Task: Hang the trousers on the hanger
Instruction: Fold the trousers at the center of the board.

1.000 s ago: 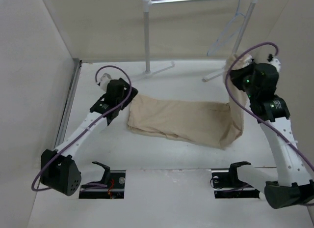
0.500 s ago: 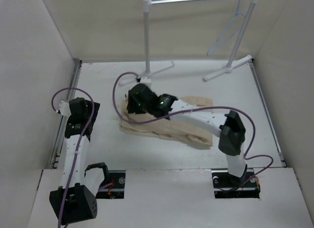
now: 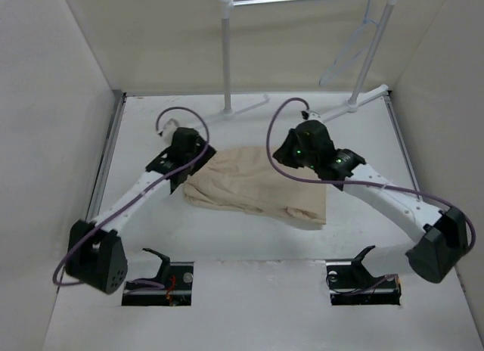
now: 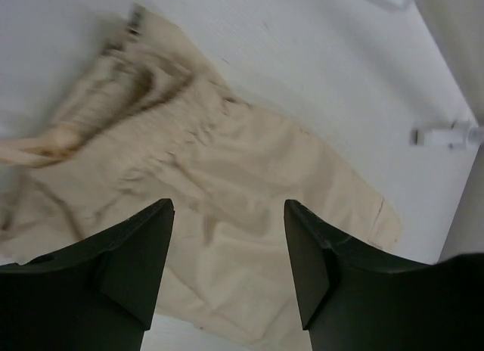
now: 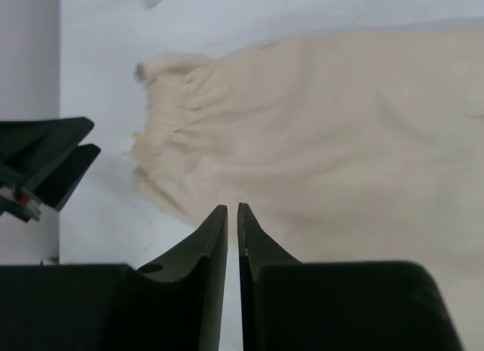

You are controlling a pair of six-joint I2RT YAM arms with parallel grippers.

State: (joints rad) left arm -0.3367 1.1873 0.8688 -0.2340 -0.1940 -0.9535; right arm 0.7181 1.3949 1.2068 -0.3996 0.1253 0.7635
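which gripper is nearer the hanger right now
Right. The right gripper is over the trousers' middle, near-left of the hanger; the left gripper is at their left end, farther away.

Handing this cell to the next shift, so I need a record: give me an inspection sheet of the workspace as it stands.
Surface: white table, no marks seen.
Job's things: trousers folded, lying flat mid-table; hanger hanging on the rack at the far right, nothing on it.
Clutter: nothing seen.
Grippers: left gripper open over the trousers' waist end, empty; right gripper over the trousers, jaws all but closed, empty.
Cables: a purple cable loops off each arm; neither touches the rack.
Surroundings: plain walls on three sides.
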